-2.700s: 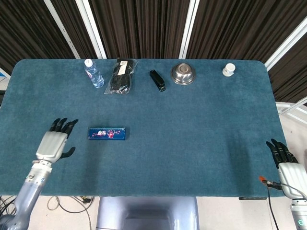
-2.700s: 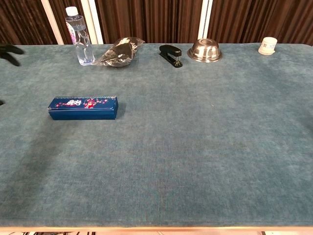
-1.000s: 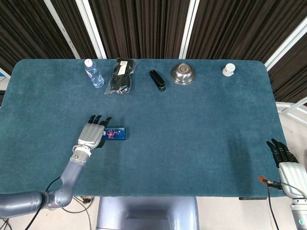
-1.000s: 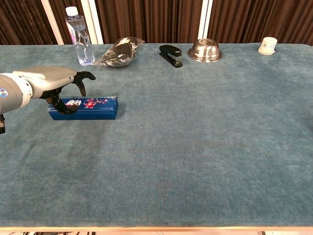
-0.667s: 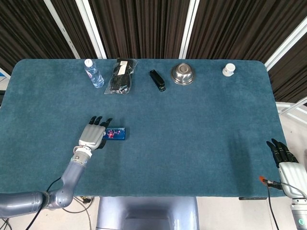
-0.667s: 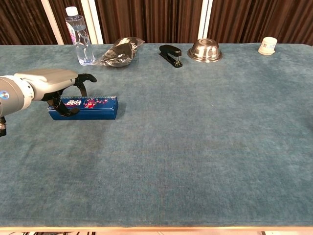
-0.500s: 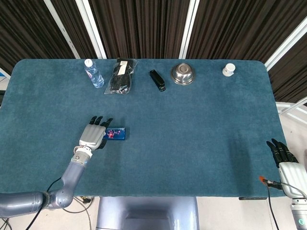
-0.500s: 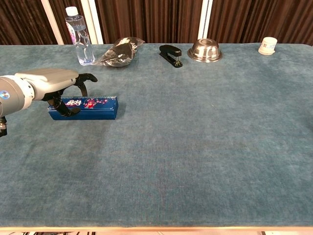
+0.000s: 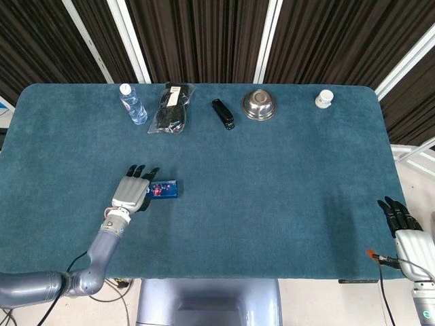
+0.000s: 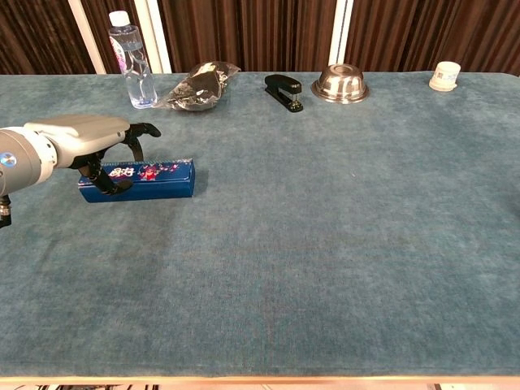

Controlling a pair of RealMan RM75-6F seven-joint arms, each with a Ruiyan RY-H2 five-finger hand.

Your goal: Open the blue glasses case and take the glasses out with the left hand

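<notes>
The blue glasses case (image 9: pixel 164 189) (image 10: pixel 151 179), with a red and white flower pattern on its lid, lies shut on the teal table at the left front. My left hand (image 9: pixel 130 191) (image 10: pixel 78 138) covers its left end. The fingers reach over the back of the lid and the thumb presses the front face, so the hand grips the case. The glasses are not visible. My right hand (image 9: pixel 401 229) hangs past the table's right front corner with its fingers straight and apart, holding nothing.
Along the far edge stand a water bottle (image 9: pixel 133 104) (image 10: pixel 130 61), a black bagged item (image 9: pixel 171 107), a black stapler (image 9: pixel 223 113), a metal bowl (image 9: pixel 259 104) and a small white jar (image 9: pixel 324 99). The teal table (image 9: pixel 272 183) stretches to the right of the case.
My left hand came in from the left and settled over the case's left end. In the last half second the case shifted slightly left under the hand. The right hand has not moved.
</notes>
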